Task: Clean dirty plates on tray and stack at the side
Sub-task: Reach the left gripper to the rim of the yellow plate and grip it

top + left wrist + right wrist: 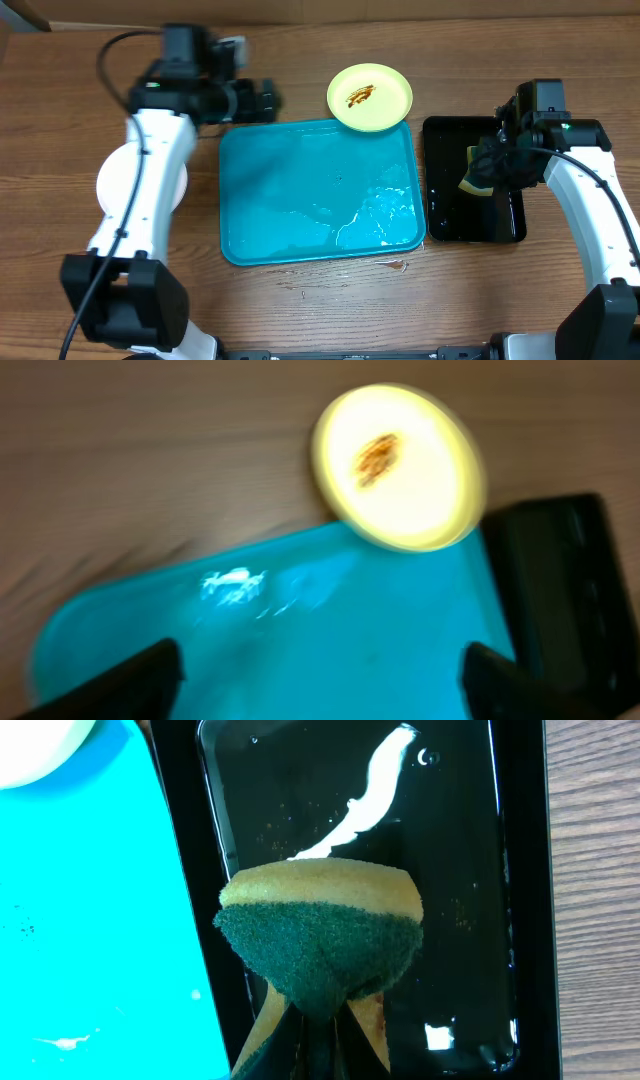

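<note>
Plate (pixel 370 97), smeared, is overlapping far rim of wet tray (pixel 280 200) | worktop (pixel 300 310) wooden | left fingers (pixel 130 682) standing open | right fingers (pixel 497 150) pinching sponge (pixel 320 935) over black tray (pixel 450 870)

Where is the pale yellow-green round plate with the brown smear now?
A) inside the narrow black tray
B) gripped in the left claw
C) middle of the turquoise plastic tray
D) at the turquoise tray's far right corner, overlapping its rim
D: overhead, the pale yellow-green round plate overlaps the rim of the turquoise plastic tray at that corner.
</note>
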Available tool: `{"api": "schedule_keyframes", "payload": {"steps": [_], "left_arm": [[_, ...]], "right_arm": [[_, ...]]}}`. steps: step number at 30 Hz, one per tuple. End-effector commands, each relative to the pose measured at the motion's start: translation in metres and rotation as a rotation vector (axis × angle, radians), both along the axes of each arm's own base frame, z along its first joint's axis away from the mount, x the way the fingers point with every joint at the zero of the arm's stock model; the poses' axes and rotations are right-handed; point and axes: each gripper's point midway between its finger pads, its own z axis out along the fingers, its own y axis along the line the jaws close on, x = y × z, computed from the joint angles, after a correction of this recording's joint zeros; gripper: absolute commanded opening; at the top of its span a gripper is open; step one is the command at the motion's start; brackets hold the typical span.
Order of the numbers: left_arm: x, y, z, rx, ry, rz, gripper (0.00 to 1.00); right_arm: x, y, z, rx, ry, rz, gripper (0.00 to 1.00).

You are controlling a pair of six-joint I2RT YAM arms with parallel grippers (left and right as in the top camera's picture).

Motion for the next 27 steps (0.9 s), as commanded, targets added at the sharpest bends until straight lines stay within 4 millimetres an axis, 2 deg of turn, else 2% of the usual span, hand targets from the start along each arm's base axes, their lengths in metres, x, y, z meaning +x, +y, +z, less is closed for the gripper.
{"api": "schedule_keyframes", "payload": {"steps": [1,4,6,9,14,17,20,23,27], "left_arm": [[0.003,-0.052,-0.001,-0.086,0.014,-0.022,0.84],[0.005,-0.075,-0.024,-0.105,0.094,0.08,0.86],[0.005,-0.089,-0.038,-0.149,0.167,0.152,0.84],[0.006,-0.112,-0.053,-0.219,0.241,0.237,0.89],[0.012,-0.129,-0.074,-0.305,0.338,0.451,0.9],[0.014,-0.131,-0.088,-0.291,0.348,0.529,0.89],[0.017,-0.141,-0.1,-0.293,0.351,0.55,0.9],[0.027,-0.151,-0.107,-0.305,0.311,0.54,0.91],[0.03,-0.153,-0.121,-0.302,0.319,0.571,0.91]], "right_arm": [[0.005,-0.001,0.007,-0.005,-0.024,0.001,0.04],[0.004,-0.001,0.006,-0.005,-0.022,0.001,0.04],[0.004,-0.001,0.007,-0.005,-0.021,0.001,0.04],[0.004,-0.001,0.006,-0.005,-0.019,0.001,0.04],[0.004,-0.001,0.006,-0.004,-0.019,0.001,0.04],[0.002,-0.001,0.006,-0.004,-0.013,0.001,0.04],[0.002,-0.001,0.006,-0.004,-0.01,0.001,0.04],[0.001,-0.001,0.006,-0.004,-0.009,0.001,0.04],[0.0,-0.001,0.005,-0.004,-0.006,0.001,0.04]]}}
